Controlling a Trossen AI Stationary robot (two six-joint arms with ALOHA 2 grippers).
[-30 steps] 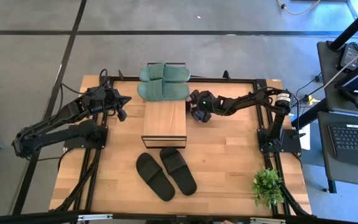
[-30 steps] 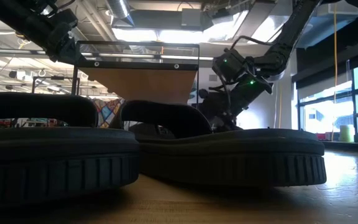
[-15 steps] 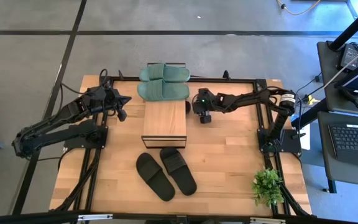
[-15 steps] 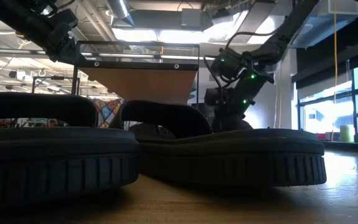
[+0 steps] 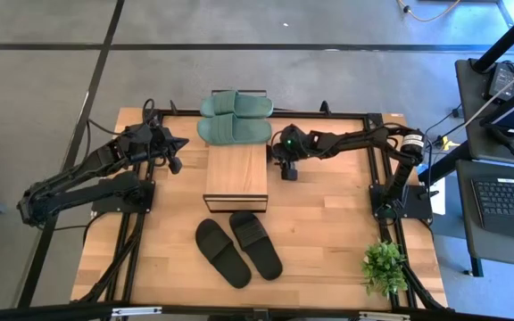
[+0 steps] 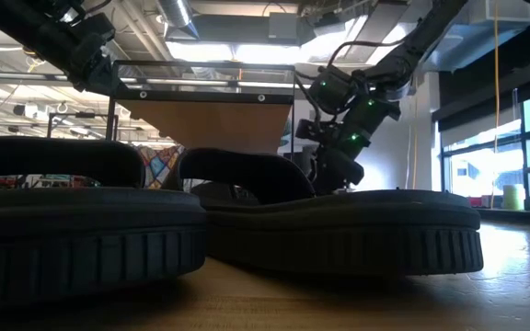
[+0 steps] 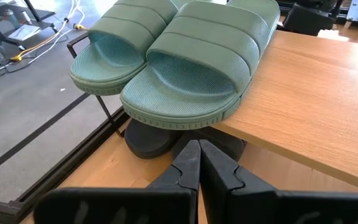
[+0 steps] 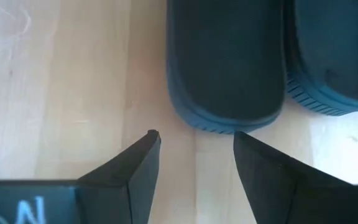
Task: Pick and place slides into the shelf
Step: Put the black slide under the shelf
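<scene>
Two sage green slides (image 5: 235, 120) (image 7: 191, 68) lie side by side on the far end of the shelf's wood plank top (image 5: 236, 176). Two black slides lie on the table under that end. Two more black slides (image 5: 239, 248) (image 6: 339, 230) lie soles down near the table's near edge. My left gripper (image 5: 178, 148) (image 7: 199, 158) is shut, hovering left of the shelf's far end. My right gripper (image 5: 285, 169) (image 8: 194, 146) is open, pointing down just right of the shelf, with two black slide ends (image 8: 225, 62) on the tabletop ahead of its fingers.
A potted green plant (image 5: 384, 266) stands at the table's near right corner. Black frame rails (image 5: 346, 114) run along the table's edges. Bare tabletop (image 5: 337, 223) lies right of the shelf and the near black slides.
My right arm's wrist has risen and swung a little toward the shelf, tipping the fingers more steeply down. The slides, the shelf and my left arm have kept still.
</scene>
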